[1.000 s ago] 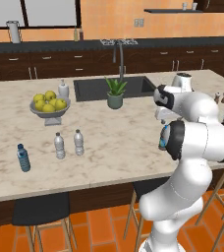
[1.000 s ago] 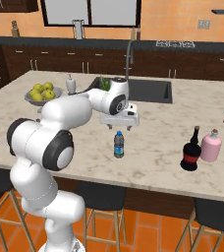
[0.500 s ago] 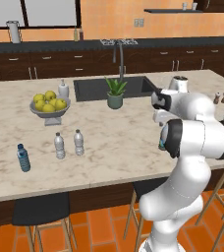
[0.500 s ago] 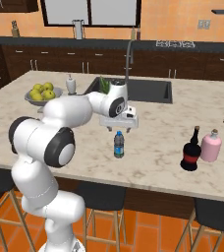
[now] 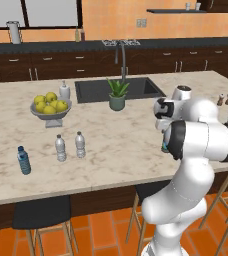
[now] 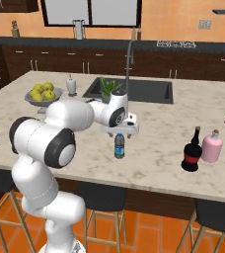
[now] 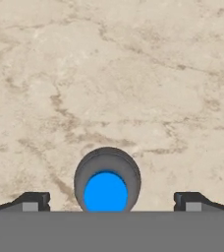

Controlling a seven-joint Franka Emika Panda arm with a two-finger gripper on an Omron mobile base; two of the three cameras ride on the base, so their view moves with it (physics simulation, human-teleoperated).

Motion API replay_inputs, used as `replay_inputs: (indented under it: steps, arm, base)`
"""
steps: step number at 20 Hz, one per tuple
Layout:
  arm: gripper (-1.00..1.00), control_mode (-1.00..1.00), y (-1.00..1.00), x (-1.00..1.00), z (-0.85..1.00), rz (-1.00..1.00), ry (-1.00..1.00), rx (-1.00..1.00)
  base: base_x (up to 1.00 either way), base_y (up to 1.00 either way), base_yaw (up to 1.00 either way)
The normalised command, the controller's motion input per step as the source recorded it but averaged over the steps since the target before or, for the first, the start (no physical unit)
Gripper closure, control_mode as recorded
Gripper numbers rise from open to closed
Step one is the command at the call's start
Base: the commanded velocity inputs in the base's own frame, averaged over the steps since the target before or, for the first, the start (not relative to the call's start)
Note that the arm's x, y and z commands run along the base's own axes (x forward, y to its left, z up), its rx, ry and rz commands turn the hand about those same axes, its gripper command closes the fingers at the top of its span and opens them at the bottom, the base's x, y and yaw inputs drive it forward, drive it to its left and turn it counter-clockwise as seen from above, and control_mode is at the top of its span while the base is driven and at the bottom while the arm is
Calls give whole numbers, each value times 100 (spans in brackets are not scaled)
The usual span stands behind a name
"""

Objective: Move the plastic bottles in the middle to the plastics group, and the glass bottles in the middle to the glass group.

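While jaws [image 7: 107,201] hang spread over dark bottle [image 6: 119,146], blue label seemingly unreadable.

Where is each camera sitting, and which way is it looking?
Left base view: behind the arm on its left, looking forward and down over the counter at the fruit bowl and sink; the white arm rises at lower right.
Right base view: behind on the right, facing the same counter; the arm rises at lower left, the gripper above the dark bottle.
Hand view: on the hand, looking straight down at that bottle's blue cap between open jaws.
Both base views share the sink, bowl and plant.
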Motion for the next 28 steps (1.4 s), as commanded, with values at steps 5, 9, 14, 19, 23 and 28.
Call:
replay_inputs:
  steps: [5,9,14,19,23,28]
  arm:
    - [-100,-100,0,0,-14,0,-12,0]
    - [-100,-100,0,0,-14,0,-11,0]
    - [-100,-100,0,0,-2,0,-8,0]
    - [100,-100,0,0,0,0,0,0]
    - [100,-100,0,0,0,0,0,0]
    - [100,-100,39,-15,21,1,0,1]
  base:
    - [0,0,0]
    - [0,0,0]
    - [0,0,0]
    - [0,0,0]
    - [0,0,0]
    - [0,0,0]
